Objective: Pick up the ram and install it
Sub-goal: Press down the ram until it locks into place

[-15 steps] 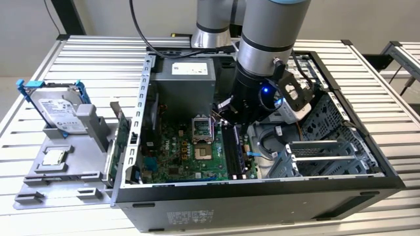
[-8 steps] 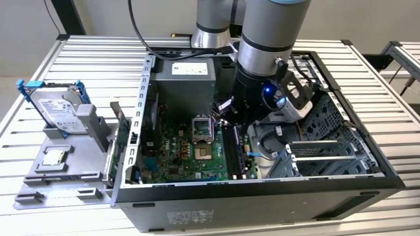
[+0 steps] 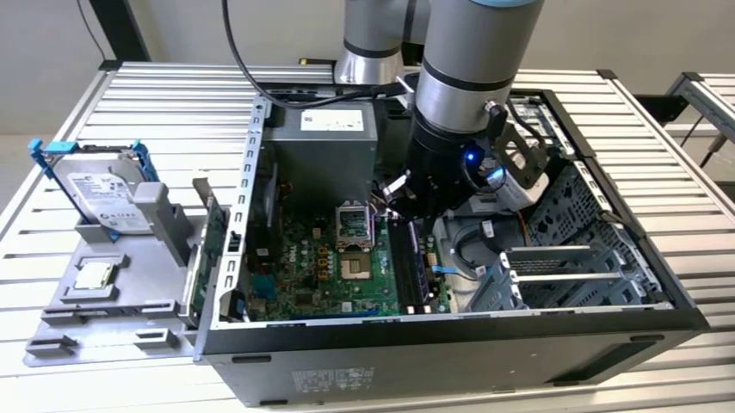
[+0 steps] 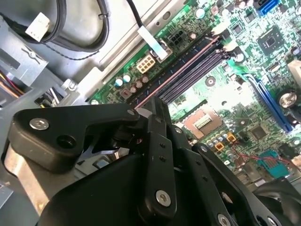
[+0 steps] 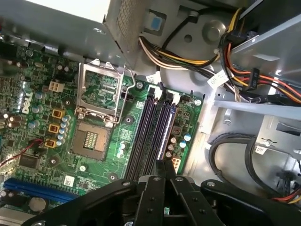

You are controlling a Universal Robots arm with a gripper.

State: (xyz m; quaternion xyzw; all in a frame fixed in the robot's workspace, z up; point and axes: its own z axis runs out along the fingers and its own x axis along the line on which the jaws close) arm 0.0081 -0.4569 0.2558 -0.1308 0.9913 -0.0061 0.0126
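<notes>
Hovering over the motherboard's memory slots point(image 5: 153, 134), we see the gripper point(image 5: 164, 165) pinched narrow, nothing visibly between its fingers. The ram point(image 3: 206, 262) seems to stand in one of the slots.

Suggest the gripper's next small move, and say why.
Probably lift straight up out of the computer case. The gripper hangs over the memory slots, and what looks like the ram stands in one of them.
</notes>
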